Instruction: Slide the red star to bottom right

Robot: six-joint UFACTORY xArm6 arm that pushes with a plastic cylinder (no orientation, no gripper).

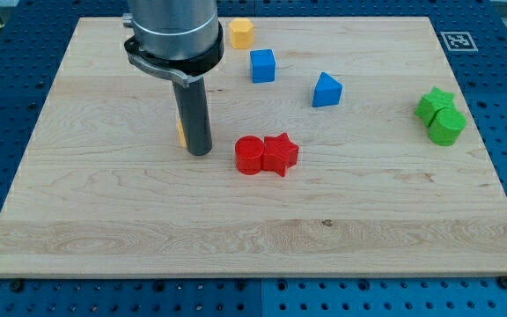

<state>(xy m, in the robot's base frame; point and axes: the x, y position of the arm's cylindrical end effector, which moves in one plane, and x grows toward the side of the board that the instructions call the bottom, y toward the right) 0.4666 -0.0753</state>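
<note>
A: Where's my tip point(200, 152)?
B: You'll see it on the wooden board point(236, 229), left of the red plastic cylinder point(249, 156) (no jaws, bare rod).
A: Red plastic star point(281, 153)?
B: Mid-board, touching that cylinder's right side.

Red star point(281, 153) and red cylinder point(249, 155). Blue cube point(262, 65), blue triangular block point(326, 90). Two green blocks point(439, 115). Yellow hexagonal block point(240, 33). Pale wood-grain board point(236, 229). Dark rod point(194, 119).

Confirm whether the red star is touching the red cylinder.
Yes, the red star sits pressed against the red cylinder on its left, with no gap visible between them.
</note>
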